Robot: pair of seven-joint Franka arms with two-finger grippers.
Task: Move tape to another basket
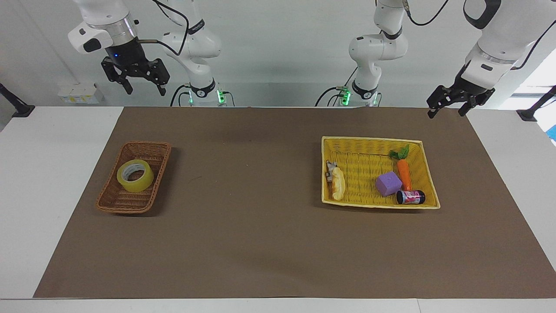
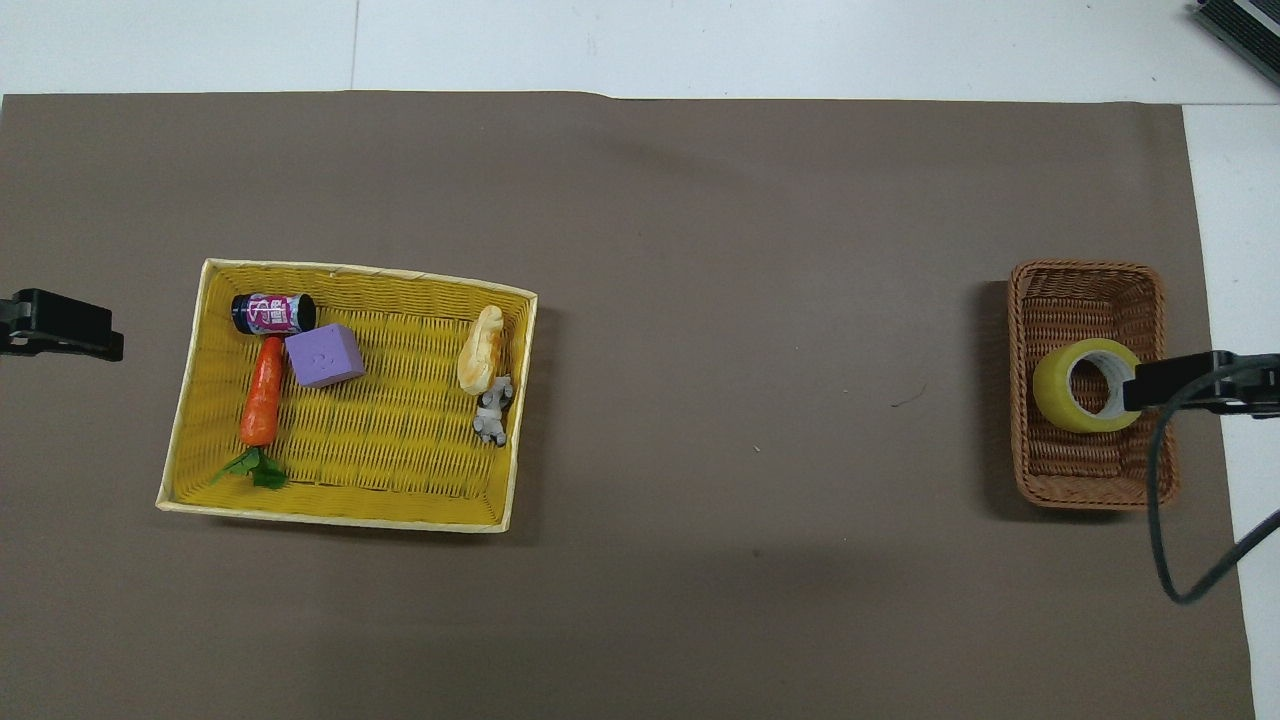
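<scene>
The yellow tape (image 1: 135,175) lies flat in the small brown wicker basket (image 1: 130,208) toward the right arm's end of the table; it also shows in the overhead view (image 2: 1085,385) in that basket (image 2: 1085,270). My right gripper (image 1: 145,90) is open and empty, high in the air above the mat's end by the small brown basket. In the overhead view its dark tip (image 2: 1165,382) overlaps the tape's rim. My left gripper (image 1: 446,113) is open and empty, raised over the middle of the mat's edge at the left arm's end, and waits.
A larger yellow woven basket (image 1: 369,140) toward the left arm's end holds a purple cube (image 1: 388,183), a toy carrot (image 1: 405,173), a small dark can (image 1: 410,197), a bread piece (image 1: 338,184) and a small grey toy (image 1: 331,167). A brown mat (image 1: 260,195) covers the table.
</scene>
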